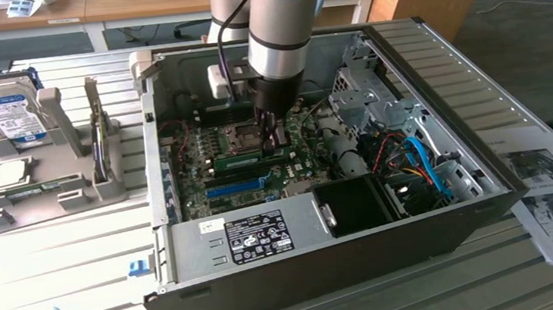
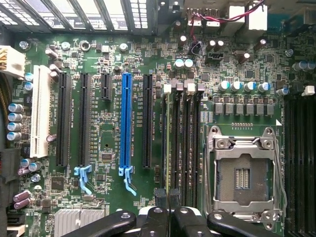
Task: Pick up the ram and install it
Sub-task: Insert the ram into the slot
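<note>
A pale, slatted bench (image 1: 63, 259) carried a dark grey metal computer case (image 1: 318, 273), which lay on its side with the panel off. Nearest in the exterior view, a silver boxy power supply (image 1: 249, 237) with a black-and-white label sat along the case's front edge, and just beside it stood a black, matte fan housing (image 1: 357, 204). Behind these lay the green motherboard (image 2: 108, 133), crowded with small round capacitors, long black slots, one long blue plastic slot (image 2: 126, 118) and a square silver-framed processor socket (image 2: 242, 173) with its centre bare.

Between the blue slot and the socket stood the ram (image 1: 252, 158), a long, thin green circuit-board stick with a white label, upright on its edge over the narrow black memory slots. The black jaws were drawn almost together and clenched on the ram's thin top edge, near its end on the exterior view's right. Whether the stick was fully seated could not be told.

Above them rose the smooth silver tube of the arm (image 1: 278, 18), ringed with pale blue. Farther off, on the exterior view's left, a grey plastic holder (image 1: 65, 168) propped up a silver hard drive (image 1: 8, 112) with a blue-and-white label. On the right, printed paper sheets (image 1: 548, 174) lay flat on the bench. Wooden desks (image 1: 140, 4) crossed the background.
</note>
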Robot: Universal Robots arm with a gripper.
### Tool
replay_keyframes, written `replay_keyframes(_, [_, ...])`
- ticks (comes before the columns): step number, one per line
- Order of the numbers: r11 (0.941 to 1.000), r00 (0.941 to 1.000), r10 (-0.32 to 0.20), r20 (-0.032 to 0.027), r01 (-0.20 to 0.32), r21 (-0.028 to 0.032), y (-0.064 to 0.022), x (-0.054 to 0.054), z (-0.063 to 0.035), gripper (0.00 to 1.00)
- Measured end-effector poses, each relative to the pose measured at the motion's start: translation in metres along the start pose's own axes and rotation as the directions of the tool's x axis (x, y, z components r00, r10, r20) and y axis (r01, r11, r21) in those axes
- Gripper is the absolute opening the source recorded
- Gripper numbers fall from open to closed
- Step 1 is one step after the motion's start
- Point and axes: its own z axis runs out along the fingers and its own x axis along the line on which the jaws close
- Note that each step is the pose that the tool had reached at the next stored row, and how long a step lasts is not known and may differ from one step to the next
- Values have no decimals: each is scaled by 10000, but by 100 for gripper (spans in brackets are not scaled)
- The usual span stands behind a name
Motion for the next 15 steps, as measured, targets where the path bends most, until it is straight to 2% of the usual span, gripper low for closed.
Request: replay_keyframes(15, [10000, 10000, -1, 2, 1, 21, -1, 0, 16, 11])
